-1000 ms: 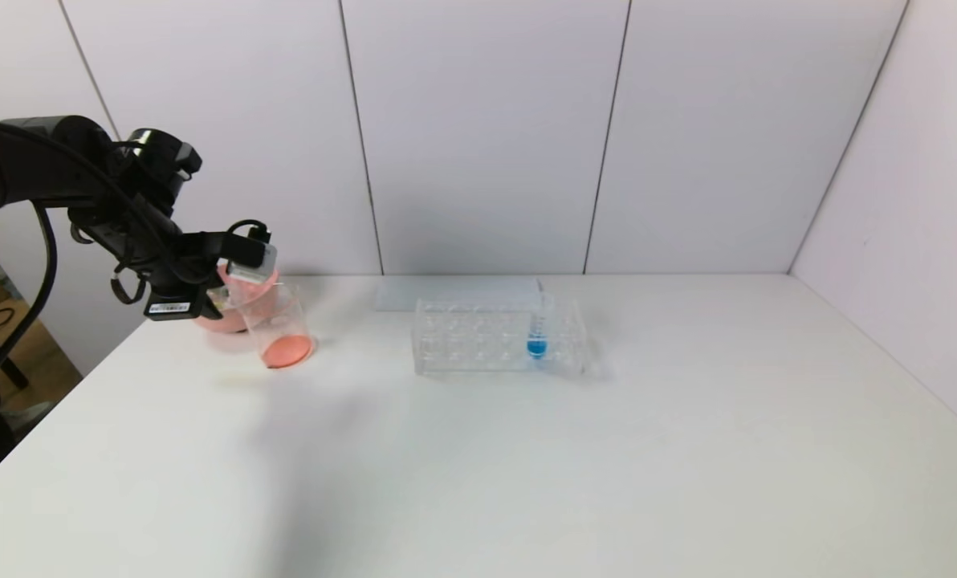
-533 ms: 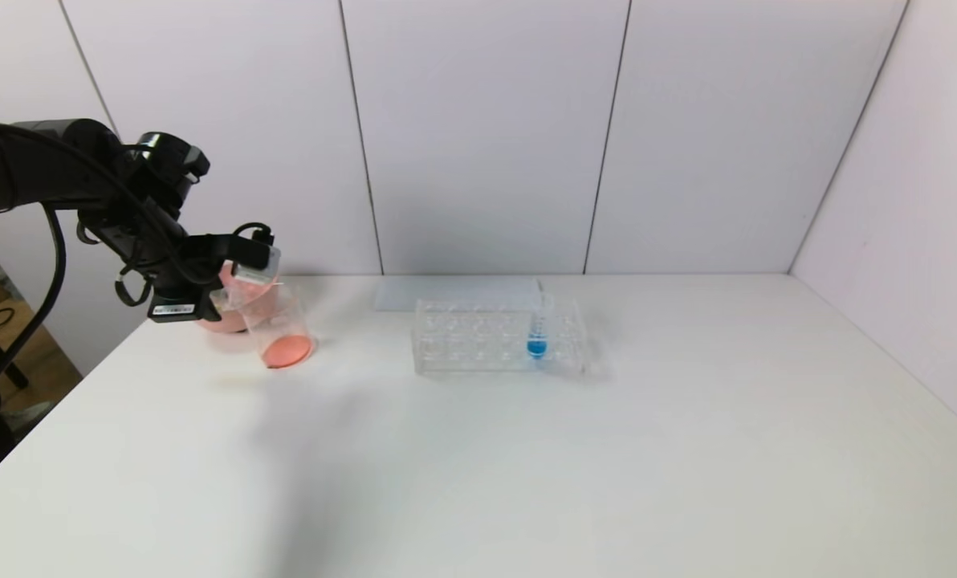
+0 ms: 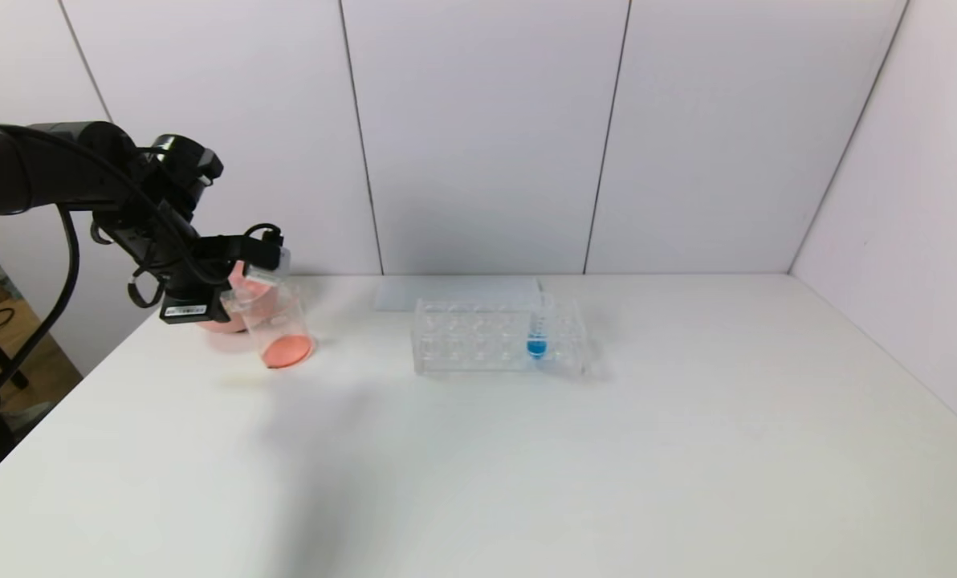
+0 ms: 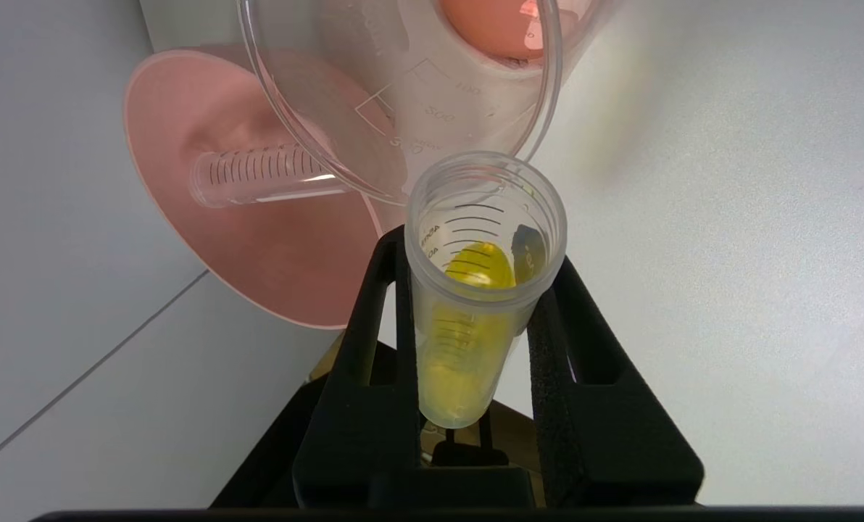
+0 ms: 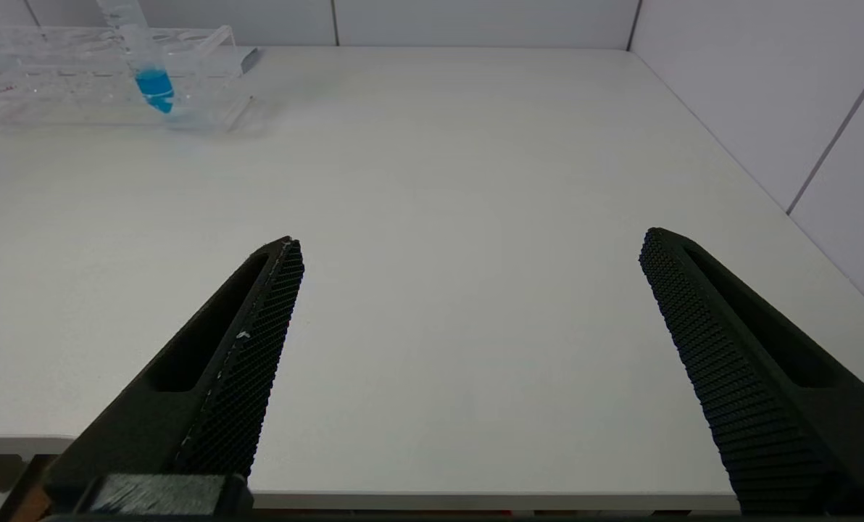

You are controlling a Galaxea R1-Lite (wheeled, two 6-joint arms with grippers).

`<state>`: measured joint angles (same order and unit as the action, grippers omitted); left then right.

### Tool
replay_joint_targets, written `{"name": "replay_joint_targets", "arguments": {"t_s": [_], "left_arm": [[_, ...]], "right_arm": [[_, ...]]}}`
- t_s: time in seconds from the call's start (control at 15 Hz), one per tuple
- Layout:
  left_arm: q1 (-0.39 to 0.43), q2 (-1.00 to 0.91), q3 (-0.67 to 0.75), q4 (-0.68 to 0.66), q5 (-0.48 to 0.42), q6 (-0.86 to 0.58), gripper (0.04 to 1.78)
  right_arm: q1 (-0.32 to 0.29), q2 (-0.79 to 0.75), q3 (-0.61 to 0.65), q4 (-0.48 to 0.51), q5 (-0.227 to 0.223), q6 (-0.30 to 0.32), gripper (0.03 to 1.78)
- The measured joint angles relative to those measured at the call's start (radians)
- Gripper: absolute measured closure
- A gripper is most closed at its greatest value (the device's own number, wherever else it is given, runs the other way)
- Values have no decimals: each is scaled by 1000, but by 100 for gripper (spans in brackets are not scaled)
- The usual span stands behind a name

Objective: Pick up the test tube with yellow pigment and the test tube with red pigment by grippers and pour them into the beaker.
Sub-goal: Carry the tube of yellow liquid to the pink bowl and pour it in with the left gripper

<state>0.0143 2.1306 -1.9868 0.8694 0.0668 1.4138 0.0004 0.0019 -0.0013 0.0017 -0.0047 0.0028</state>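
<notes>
Your left gripper (image 4: 475, 290) has its fingers (image 4: 374, 341) clenched on the slim clear test tube with yellow pigment (image 4: 475, 290). The tube mouth sits just off the rim of the small clear glass beaker (image 4: 403, 94), which lies straight ahead of the fingertips, orange-red liquid at its base. The tube's long axis runs across the fingers toward it, so tip forward. The right gripper (image 5: 468, 319) is spread wide over bare bench (image 5: 439, 181), well apart.
</notes>
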Motion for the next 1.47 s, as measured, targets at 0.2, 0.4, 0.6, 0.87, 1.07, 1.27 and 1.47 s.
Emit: {"name": "replay_joint_targets", "arguments": {"t_s": [0.2,0.4,0.6,0.87,1.07,1.27,1.47], "left_arm": [[-1,1,0,0,0,0,138],[0,2,0,0,0,0,138],[0,2,0,0,0,0,138],[0,1,0,-1,0,-1,138],[-2,0,0,-4,1,-2,138],[-9,0,0,-7,7,-10,138],[-17,4,0,-9,44,-15,138]], "right_arm": [[0,0,0,0,0,0,11],[0,0,0,0,0,0,11],[0,0,0,0,0,0,11],[0,0,0,0,0,0,11],[0,0,0,0,0,0,11],[0,0,0,0,0,-1,11],[0,0,0,0,0,-1,11]]}}
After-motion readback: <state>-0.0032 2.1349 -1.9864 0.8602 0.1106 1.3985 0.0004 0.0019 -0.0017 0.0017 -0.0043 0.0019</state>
